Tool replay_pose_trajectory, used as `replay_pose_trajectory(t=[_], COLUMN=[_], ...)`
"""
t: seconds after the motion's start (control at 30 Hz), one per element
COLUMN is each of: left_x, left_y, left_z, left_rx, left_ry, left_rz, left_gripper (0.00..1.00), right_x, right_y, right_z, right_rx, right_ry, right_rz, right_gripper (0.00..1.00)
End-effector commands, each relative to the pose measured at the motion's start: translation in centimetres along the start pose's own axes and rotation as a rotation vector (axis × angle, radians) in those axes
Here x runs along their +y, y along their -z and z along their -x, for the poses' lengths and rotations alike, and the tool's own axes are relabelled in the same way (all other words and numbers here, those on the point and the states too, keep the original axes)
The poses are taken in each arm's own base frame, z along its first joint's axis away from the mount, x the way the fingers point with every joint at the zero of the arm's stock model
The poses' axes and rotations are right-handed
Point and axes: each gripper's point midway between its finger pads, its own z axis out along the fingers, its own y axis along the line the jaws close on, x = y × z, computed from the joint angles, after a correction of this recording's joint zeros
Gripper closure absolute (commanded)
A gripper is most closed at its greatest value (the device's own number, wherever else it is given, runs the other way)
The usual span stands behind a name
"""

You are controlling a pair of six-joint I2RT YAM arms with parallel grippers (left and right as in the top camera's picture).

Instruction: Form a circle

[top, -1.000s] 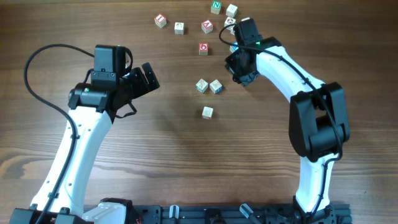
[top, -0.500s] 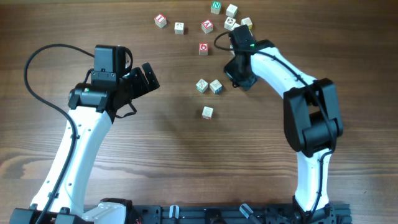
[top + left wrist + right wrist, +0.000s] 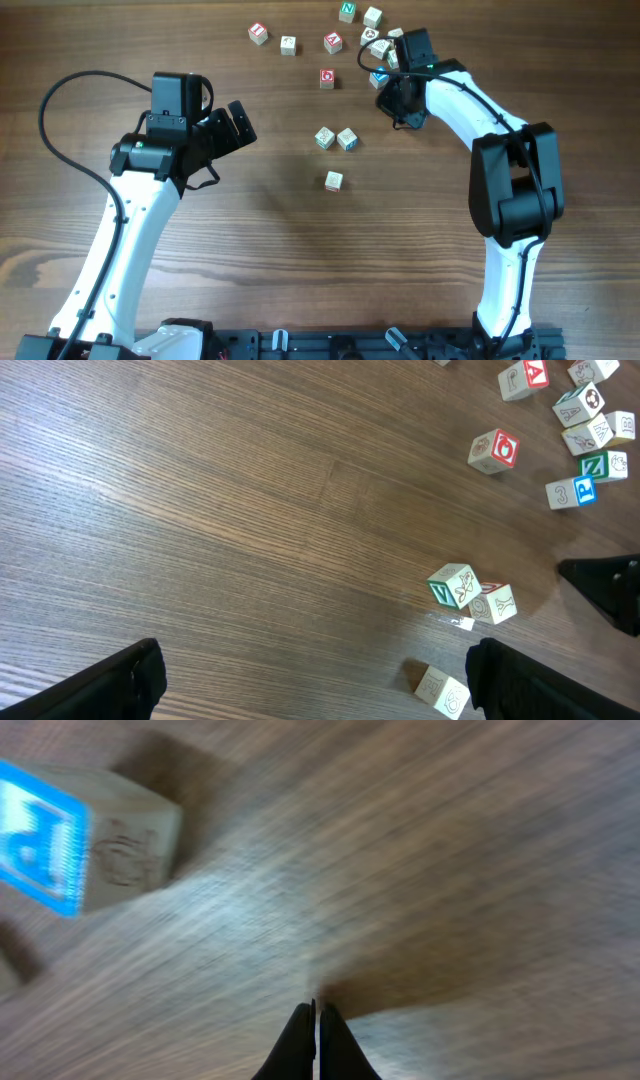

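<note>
Several pale letter cubes lie on the wooden table; none of them make a circle in these views. Two cubes (image 3: 324,137) (image 3: 347,138) touch at mid-table, and a third cube (image 3: 333,181) lies apart below them. A blue P cube (image 3: 70,840) sits up and left of my right gripper (image 3: 316,1010), which is shut on nothing, tips close to the wood. From overhead the right gripper (image 3: 392,105) is just below the blue P cube (image 3: 378,76). My left gripper (image 3: 232,128) hovers wide open left of the pair, holding nothing (image 3: 315,670).
More cubes are scattered at the far side: a red O cube (image 3: 327,77), red-lettered cubes (image 3: 258,33) (image 3: 333,42), a green one (image 3: 347,11) and a bunch (image 3: 381,44) by the right wrist. A black cable (image 3: 60,140) loops left of the left arm.
The right gripper has shut with nothing in it. It dipped toward the middle pair, then swung back toward the far cubes. The left arm and the cubes have not moved.
</note>
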Motion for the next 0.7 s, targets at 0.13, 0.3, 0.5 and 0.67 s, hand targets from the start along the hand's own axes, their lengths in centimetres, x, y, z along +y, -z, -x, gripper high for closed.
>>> replay_pose_trajectory(t=[0.13,0.3,0.5,0.67], left_x=[-0.1,-0.1,-0.1,-0.1], left_y=[-0.1,-0.1,-0.1,-0.1], left_z=[0.2,0.2,0.2,0.2], left_rx=[0.000,0.000,0.000,0.000], left_ry=[0.013,0.013,0.013,0.013], left_rz=[-0.006,-0.006,-0.006,-0.006], left_gripper=[0.00,0.00,0.00,0.00], right_x=[-0.1,0.9,2.1,2.7], right_y=[-1.0,-1.3,-1.1,-1.0], right_z=[-1.0,-2.9,-4.3,-4.8], right_rx=[0.042,0.090,0.133,0.161], right_ry=[0.044,0.115,0.187,0.214], right_rz=[0.020,0.054,0.102,0.137], right_gripper=[0.95,0.95,0.96,0.95])
